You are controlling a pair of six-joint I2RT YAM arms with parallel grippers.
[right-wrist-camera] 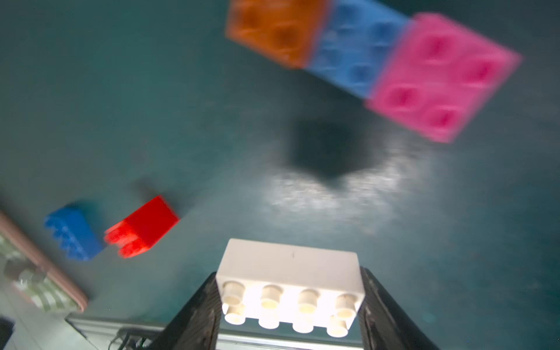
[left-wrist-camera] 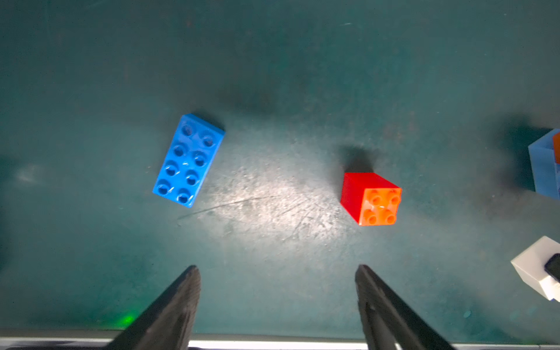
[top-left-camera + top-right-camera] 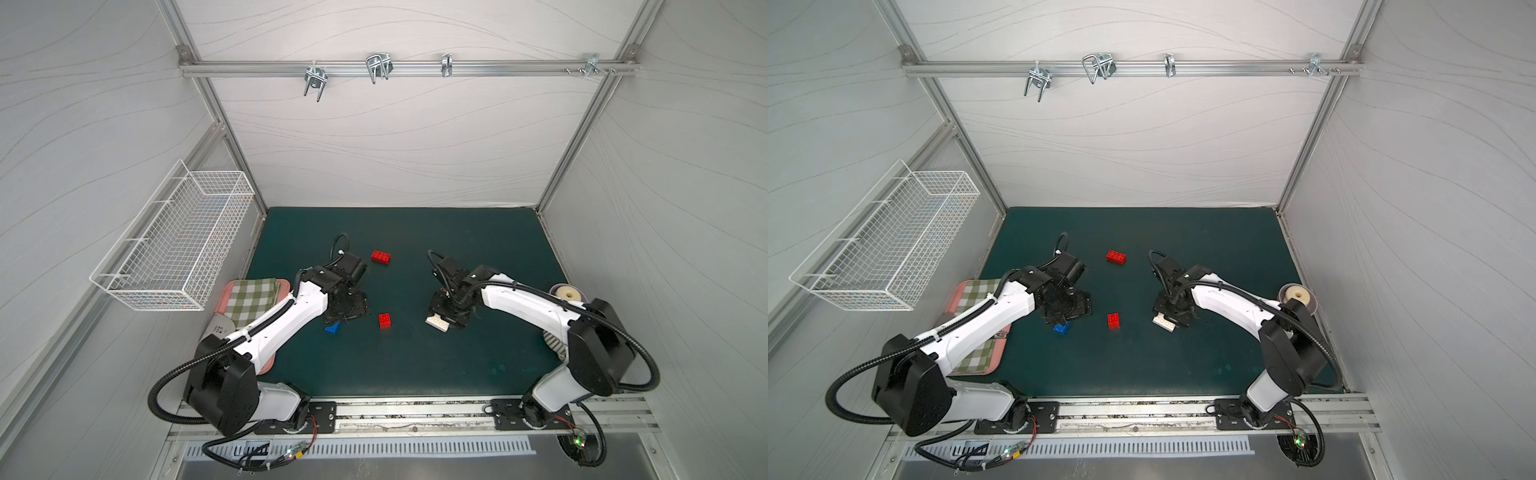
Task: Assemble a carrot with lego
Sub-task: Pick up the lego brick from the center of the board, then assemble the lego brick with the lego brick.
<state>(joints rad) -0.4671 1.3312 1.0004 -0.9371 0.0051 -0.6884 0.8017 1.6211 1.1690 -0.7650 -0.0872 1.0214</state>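
Between my right gripper (image 1: 289,275) jaws: white brick (image 1: 288,263) pinched. My left gripper (image 2: 277,269) spread, empty, over blue brick (image 2: 188,159), small red brick (image 2: 363,194). Orange-blue-pink cluster (image 1: 357,45) looks joined; long red brick (image 3: 380,256) loose on mat (image 3: 415,365). Most stacking left, I judge.

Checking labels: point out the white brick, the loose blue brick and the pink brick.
white brick (image 1: 288,263), right wrist view, plain side face.
loose blue brick (image 2: 188,160), left wrist view, studded top.
pink brick (image 1: 444,77), right wrist view, studded top.
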